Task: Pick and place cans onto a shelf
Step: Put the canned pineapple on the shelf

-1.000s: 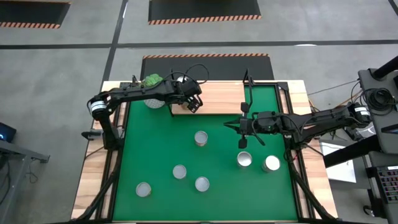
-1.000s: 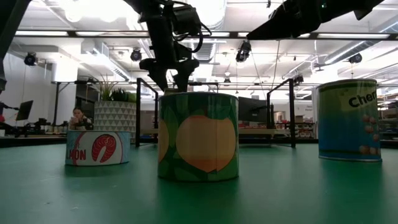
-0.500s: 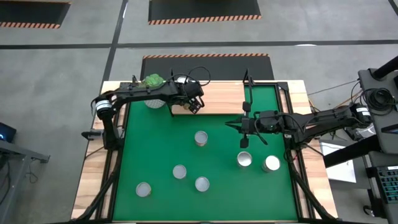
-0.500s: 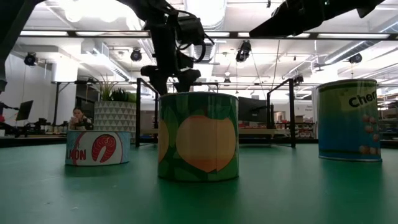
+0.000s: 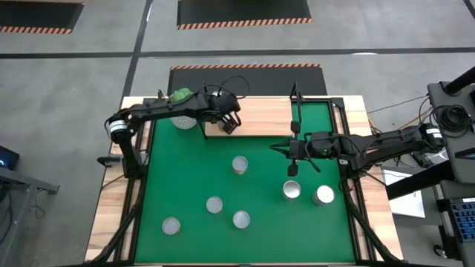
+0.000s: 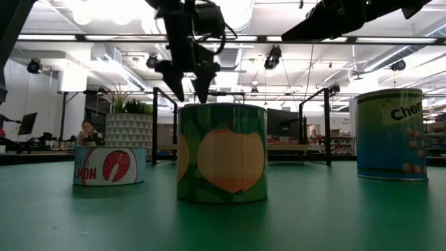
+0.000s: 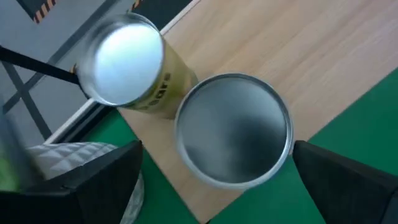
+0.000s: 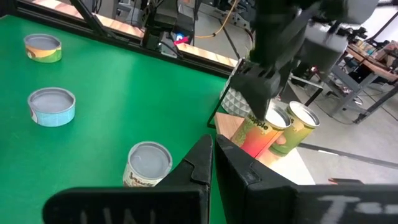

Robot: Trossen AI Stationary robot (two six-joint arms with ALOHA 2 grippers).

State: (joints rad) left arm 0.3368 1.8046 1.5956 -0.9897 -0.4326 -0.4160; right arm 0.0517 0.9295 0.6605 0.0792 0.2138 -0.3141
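Left hand point(image 5: 229, 123) hovers wide open above two cans point(image 7: 233, 129) standing side by side, touching, at the shelf's point(image 5: 260, 119) left end, upper centre of the high view; nothing held. Right hand point(image 5: 292, 168), fingers shut and empty, sits right of centre over the green worktop point(image 5: 193, 170). Six more cans point(image 5: 239, 165) stand on the mat, centre to lower half.

Grey concrete floor point(image 5: 82, 89) w/ dark seams round the table; black mats point(image 5: 241, 11) edged in orange-black hazard stripes lie on it. Low view: big open hall, white ceiling w/ bright strip lights point(image 6: 83, 36), black spot lamps point(image 6: 33, 66) hanging, desks & shelving in the bkgd. A person point(image 6: 86, 132) sits far off at the left side, by a monitor point(image 6: 28, 123).
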